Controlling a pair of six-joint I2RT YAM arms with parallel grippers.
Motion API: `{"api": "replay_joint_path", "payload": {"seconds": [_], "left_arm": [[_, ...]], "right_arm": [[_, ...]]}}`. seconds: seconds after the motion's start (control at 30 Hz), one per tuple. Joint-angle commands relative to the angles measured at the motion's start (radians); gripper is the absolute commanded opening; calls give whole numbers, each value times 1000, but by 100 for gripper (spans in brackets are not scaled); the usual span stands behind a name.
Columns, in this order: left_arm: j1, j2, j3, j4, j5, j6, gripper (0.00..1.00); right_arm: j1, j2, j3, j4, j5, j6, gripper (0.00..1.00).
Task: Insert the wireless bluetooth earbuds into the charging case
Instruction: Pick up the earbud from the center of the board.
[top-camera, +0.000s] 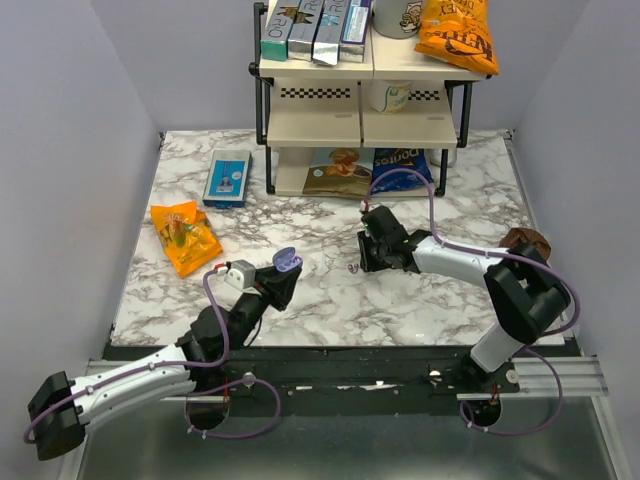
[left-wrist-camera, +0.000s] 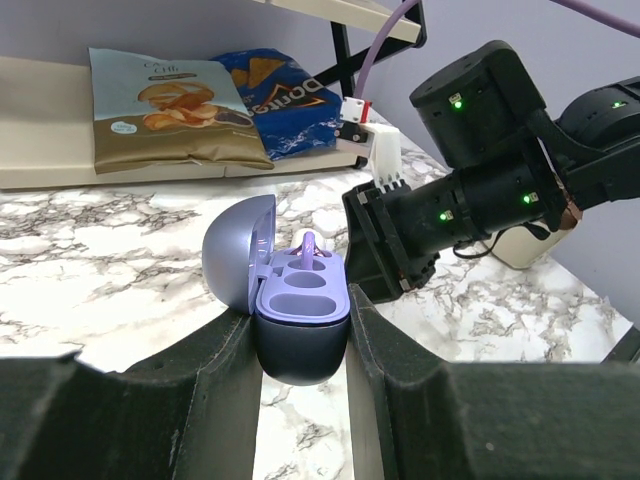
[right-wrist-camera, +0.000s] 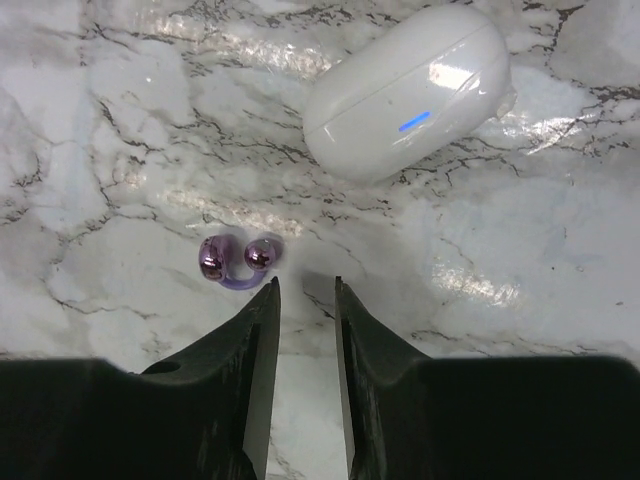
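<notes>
My left gripper (top-camera: 280, 278) is shut on the lavender-blue charging case (left-wrist-camera: 300, 310) and holds it upright with its lid (left-wrist-camera: 238, 255) open to the left; it also shows in the top view (top-camera: 286, 261). One lavender earbud (left-wrist-camera: 311, 246) stands in the case's far slot; the near slots are bare. The other earbud (right-wrist-camera: 238, 262), two shiny purple balls on a ring, lies on the marble just left of my right gripper (right-wrist-camera: 305, 285). It shows in the top view (top-camera: 354, 268). The right gripper (top-camera: 364, 258) is slightly open, empty, low over the table.
A white oval case (right-wrist-camera: 405, 90) lies beyond the right gripper. A shelf rack (top-camera: 360, 110) with snack bags stands at the back. An orange snack bag (top-camera: 185, 236) and a blue box (top-camera: 227, 177) lie at left, a brown object (top-camera: 527, 240) at right.
</notes>
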Motion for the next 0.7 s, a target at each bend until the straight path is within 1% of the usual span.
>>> {"api": "replay_joint_path", "payload": {"seconds": [0.0, 0.17, 0.33, 0.5, 0.67], "left_arm": [[-6, -17, -6, 12, 2, -8, 0], [-6, -42, -16, 3, -10, -14, 0], [-6, -59, -19, -17, -14, -16, 0], [-6, -56, -21, -14, -16, -16, 0], [-6, -42, -22, -3, -8, -16, 0]], "right_arm": [[-7, 33, 60, 57, 46, -16, 36], [-12, 94, 117, 42, 46, -24, 35], [-10, 143, 128, 31, 38, -22, 34], [-10, 137, 82, 31, 32, -16, 31], [-10, 94, 24, 38, 4, -3, 29]]}}
